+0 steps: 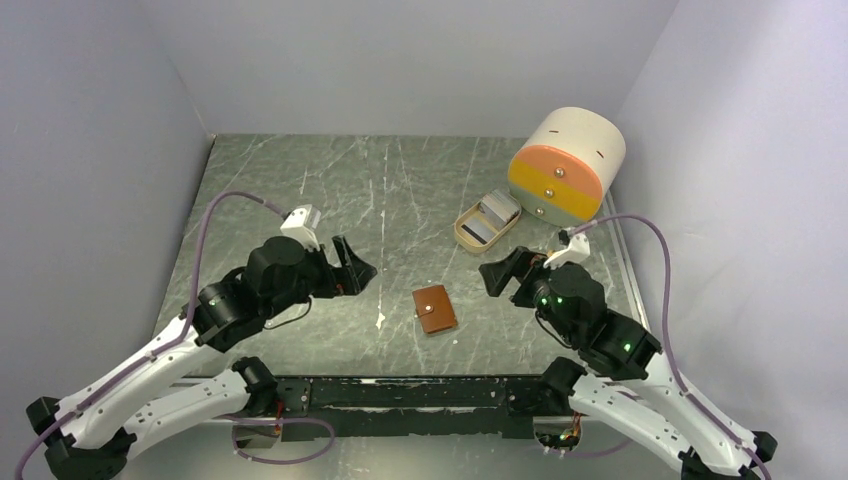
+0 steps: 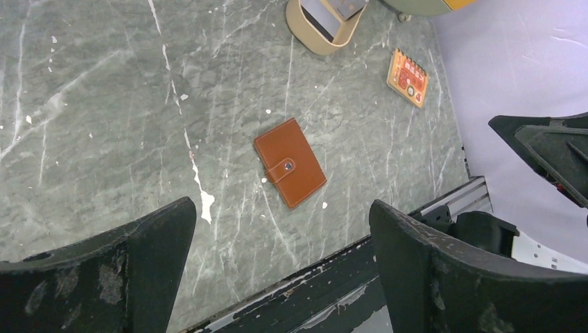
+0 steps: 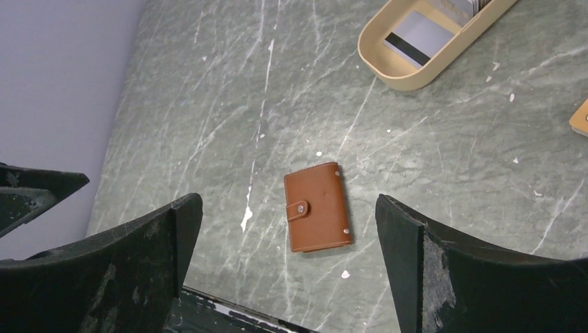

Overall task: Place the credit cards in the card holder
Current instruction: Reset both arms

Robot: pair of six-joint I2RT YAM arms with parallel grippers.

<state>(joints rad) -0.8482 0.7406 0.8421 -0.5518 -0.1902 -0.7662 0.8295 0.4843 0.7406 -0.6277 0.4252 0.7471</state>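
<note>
Two pairs of jaws stand wide and empty in the top view, flanking the closed card holder (image 1: 435,309) on the near table (image 1: 300,180). The credit cards (image 1: 499,208) wait in a dish (image 1: 463,239) far right. Left wrist view: the holder sits centred between the jaws, probably lined up for opening. Right wrist view: likewise, with its snap fastened.

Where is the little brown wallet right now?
In the top view the card holder lies closed on the table, between the left gripper and the right gripper, nearer the front than the tan dish.
</note>
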